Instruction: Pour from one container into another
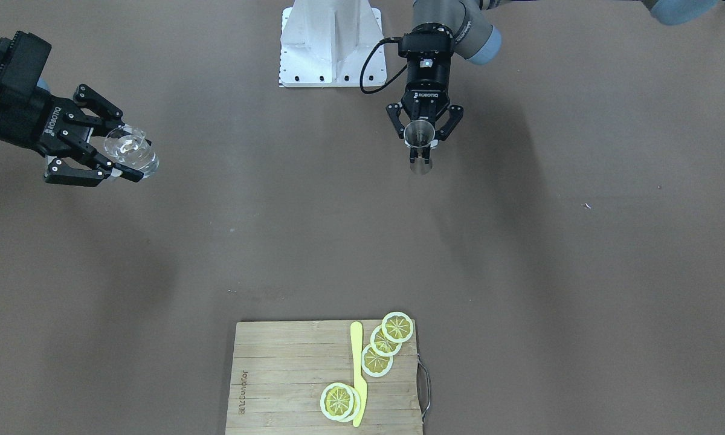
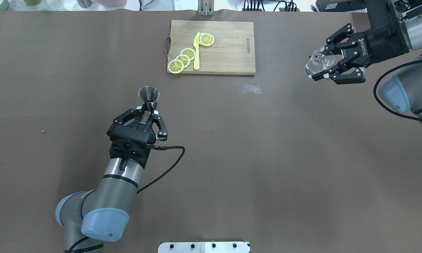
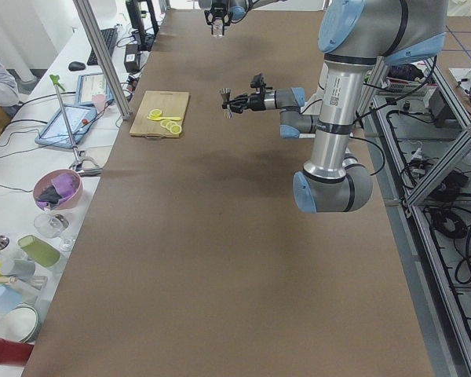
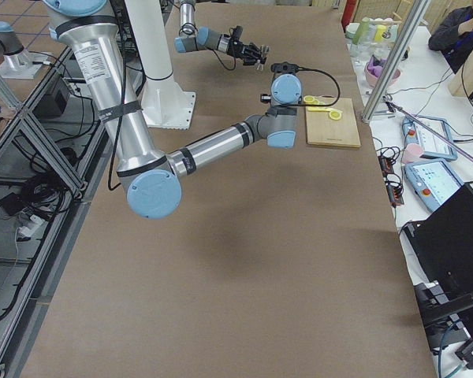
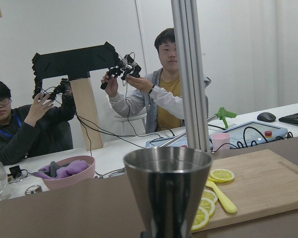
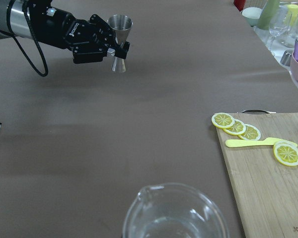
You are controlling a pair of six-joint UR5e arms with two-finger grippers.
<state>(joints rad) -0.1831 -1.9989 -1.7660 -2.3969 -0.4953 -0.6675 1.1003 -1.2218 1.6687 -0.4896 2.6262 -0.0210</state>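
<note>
While it hangs in the air above the brown table (image 2: 232, 158), the jigger (image 2: 148, 95) stands upright with its wide mouth up. The left fingers (image 2: 147, 112) are shut tight on its thin middle, one finger on each side. The jigger touches nothing else. In the left wrist view its dark steel cup fills the bottom of the picture.

The glass (image 2: 311, 66) is well apart from the jigger, off to the right. It is up in the air too. The right fingers (image 2: 323, 62) are partly open and wrap around it, pressing on its two sides. In the right wrist view its round rim shows at the bottom, with a small lip on one side. It is too clear to tell if anything is inside.

On the far side of the table lies a wooden board (image 2: 228, 52). Lemon slices (image 2: 183, 58) lie on it in a row, with one more pile beside them. A yellow knife (image 2: 196, 52) lies flat between them. A small pale smudge (image 2: 246, 88) marks the table near the board.

Past the table, two people (image 5: 161, 94) sit by a pink bowl (image 5: 64, 176).
</note>
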